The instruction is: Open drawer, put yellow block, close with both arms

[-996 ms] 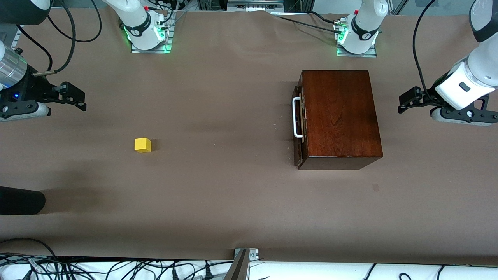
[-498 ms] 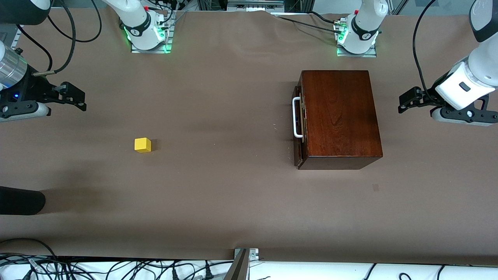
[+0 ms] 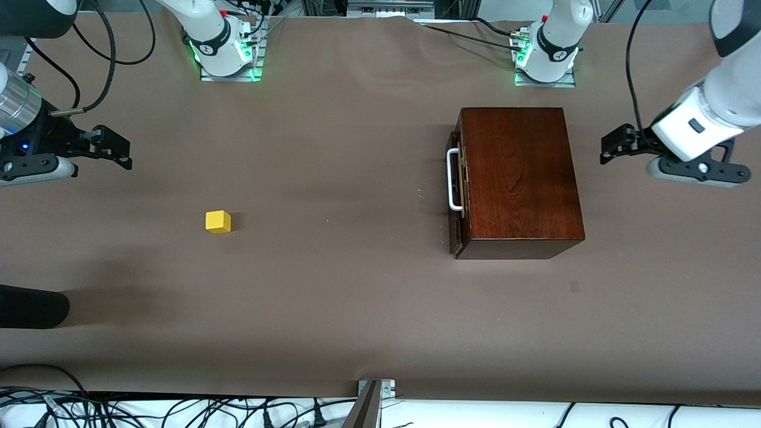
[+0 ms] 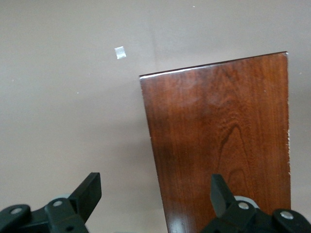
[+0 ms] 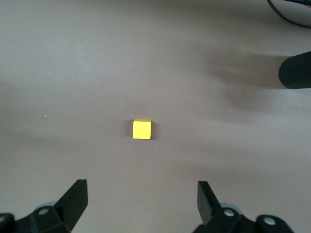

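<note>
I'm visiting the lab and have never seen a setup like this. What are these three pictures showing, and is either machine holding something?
These are two white robot arms bolted along one edge of a brown table. The wide picture comes from a high camera facing them. The other two come from cameras on the arms' wrists, looking down past their black two-finger claws.

The left gripper hangs open over the table at the left arm's end, beside a dark wooden box. The box's drawer, with its white handle, is shut.

The right gripper hangs open at the right arm's end of the table. Its camera looks down on a small yellow block lying alone on the table.

Neither claw holds anything.
</note>
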`<state>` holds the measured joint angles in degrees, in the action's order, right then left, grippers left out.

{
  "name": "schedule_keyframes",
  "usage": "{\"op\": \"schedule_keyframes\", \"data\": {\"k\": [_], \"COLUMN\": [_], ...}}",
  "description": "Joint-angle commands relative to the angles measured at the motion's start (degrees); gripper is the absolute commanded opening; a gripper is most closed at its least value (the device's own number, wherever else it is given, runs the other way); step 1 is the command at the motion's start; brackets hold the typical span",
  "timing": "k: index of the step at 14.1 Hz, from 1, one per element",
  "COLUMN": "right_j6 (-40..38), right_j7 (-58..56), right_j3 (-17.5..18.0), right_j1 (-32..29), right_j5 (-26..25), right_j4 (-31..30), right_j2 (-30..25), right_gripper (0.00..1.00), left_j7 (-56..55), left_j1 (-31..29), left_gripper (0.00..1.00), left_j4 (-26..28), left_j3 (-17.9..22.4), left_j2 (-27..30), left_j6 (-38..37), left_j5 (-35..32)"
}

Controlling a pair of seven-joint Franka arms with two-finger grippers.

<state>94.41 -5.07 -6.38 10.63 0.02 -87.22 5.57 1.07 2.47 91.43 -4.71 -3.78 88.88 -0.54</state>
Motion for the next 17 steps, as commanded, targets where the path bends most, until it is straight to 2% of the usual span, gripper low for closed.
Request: {"op": "schedule_keyframes", "data": {"k": [1,3,9,11,13,17], "right_j6": [-0.6,-0.6,-0.6,-0.6,-0.6,-0.4], "right_j7": [0.0,0.0,0.0,0.0,0.0,0.0], "right_j3": [0.1,0.1,0.1,0.1,0.1,0.1], "right_j1": [-0.3,-0.3,-0.3,-0.3,-0.3,-0.3], "right_j5": [0.0,0.0,0.0,0.0,0.0,0.0], "right_j4": [1.6,1.5,1.5,1.5,1.5,1.5], "right_j2": [0.7,0.7,0.7,0.7,0.7,0.7], "right_gripper": [1.0,1.0,1.0,1.0,1.0,1.0], "left_j7": [0.2,-1.2,-23.7,-26.6,-28.7,-38.1], "left_j1": [1.7,5.6,18.7,23.1,27.6,33.6], "left_gripper": [1.0,1.0,1.0,1.0,1.0,1.0], "left_j4": [-4.0,-9.0,-9.6,-9.6,-9.0,-8.2], "left_j3": [-1.1,-2.6,-2.6,-2.7,-2.7,-2.8], "left_j2": [-2.3,-6.7,-12.5,-15.5,-17.7,-22.6], "left_j6": [-1.3,-1.4,-0.9,0.7,4.3,4.5], "left_j5": [1.0,0.3,0.4,-0.2,-4.7,-13.2]}}
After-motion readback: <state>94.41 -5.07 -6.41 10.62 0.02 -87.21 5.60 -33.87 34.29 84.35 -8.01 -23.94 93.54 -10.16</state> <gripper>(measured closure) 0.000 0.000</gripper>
